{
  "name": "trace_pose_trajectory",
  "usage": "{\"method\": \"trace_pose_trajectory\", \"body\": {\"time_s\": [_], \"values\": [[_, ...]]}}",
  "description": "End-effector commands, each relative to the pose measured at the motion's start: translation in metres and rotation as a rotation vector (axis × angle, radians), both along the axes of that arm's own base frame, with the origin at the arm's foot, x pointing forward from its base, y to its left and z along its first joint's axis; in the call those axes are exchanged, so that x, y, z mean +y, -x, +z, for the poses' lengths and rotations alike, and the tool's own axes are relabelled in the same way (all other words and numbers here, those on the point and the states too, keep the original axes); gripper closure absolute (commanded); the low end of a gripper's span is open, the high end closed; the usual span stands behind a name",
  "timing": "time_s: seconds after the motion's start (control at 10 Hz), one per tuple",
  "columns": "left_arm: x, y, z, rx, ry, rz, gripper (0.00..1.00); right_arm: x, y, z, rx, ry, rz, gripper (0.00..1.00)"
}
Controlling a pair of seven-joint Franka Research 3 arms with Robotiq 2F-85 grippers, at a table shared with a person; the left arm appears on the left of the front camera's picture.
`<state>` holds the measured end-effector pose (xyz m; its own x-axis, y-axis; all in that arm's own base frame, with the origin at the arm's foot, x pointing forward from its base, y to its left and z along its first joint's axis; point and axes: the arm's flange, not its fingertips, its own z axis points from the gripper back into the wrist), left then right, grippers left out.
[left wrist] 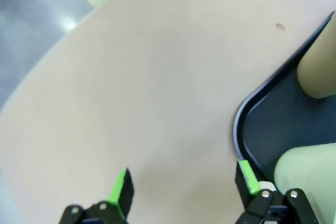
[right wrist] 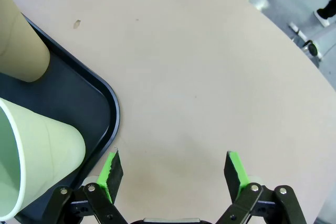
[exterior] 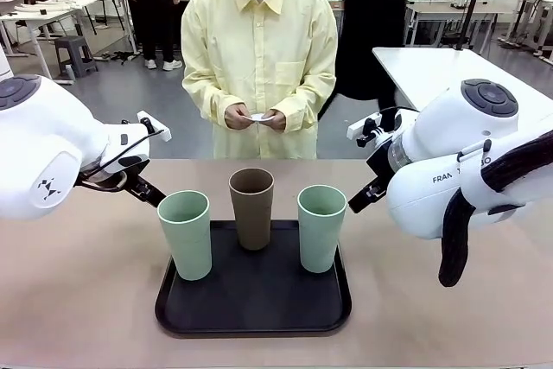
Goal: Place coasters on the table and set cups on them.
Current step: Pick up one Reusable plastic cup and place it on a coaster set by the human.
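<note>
Left pincer, right pincer wide open, empty; cups on tray between them.

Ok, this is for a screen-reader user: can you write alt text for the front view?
Two mint green tumblers and a brown tumbler between them stand on a black tray on a tan table. A white robot arm reaches in from each side, and across the table a person in a pale yellow shirt holds something small and white in both hands.
</note>
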<state>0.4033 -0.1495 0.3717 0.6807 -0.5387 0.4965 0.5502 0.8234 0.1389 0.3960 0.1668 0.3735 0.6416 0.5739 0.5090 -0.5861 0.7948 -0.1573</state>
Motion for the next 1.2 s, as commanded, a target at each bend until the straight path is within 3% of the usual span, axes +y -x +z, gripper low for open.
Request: {"method": "trace_pose_trajectory", "body": {"time_s": [0.0, 0.1, 0.4, 0.5, 0.7, 0.9, 1.0, 1.1], "values": [[0.0, 0.0, 0.0, 0.0, 0.0, 0.0, 0.0, 0.0, 0.0, 0.0, 0.0, 0.0, 0.0, 0.0], [0.0, 0.0, 0.0, 0.0, 0.0, 0.0, 0.0, -0.013, -0.003, 0.004, 0.085, 0.001, -0.069, 0.0], [0.017, 0.022, 0.067, -0.089, -0.075, -0.04, 0.0, -0.029, 0.022, 0.063, 0.056, 0.06, -0.124, 0.0], [0.023, 0.035, 0.091, -0.092, -0.106, -0.04, 0.0, -0.036, 0.036, 0.079, 0.084, 0.091, -0.143, 0.0], [0.037, 0.069, 0.122, 0.059, -0.121, -0.026, 0.0, -0.034, 0.078, 0.105, 0.138, 0.086, -0.136, 0.0], [0.05, 0.105, 0.137, 0.175, -0.124, 0.004, 0.0, -0.025, 0.144, 0.12, 0.177, 0.134, -0.115, 0.0], [0.056, 0.117, 0.139, 0.211, -0.117, 0.003, 0.0, -0.027, 0.16, 0.113, 0.203, 0.141, -0.122, 0.0], [0.057, 0.119, 0.133, 0.229, -0.123, 0.022, 0.0, -0.035, 0.157, 0.104, 0.213, 0.149, -0.168, 0.0]]}}
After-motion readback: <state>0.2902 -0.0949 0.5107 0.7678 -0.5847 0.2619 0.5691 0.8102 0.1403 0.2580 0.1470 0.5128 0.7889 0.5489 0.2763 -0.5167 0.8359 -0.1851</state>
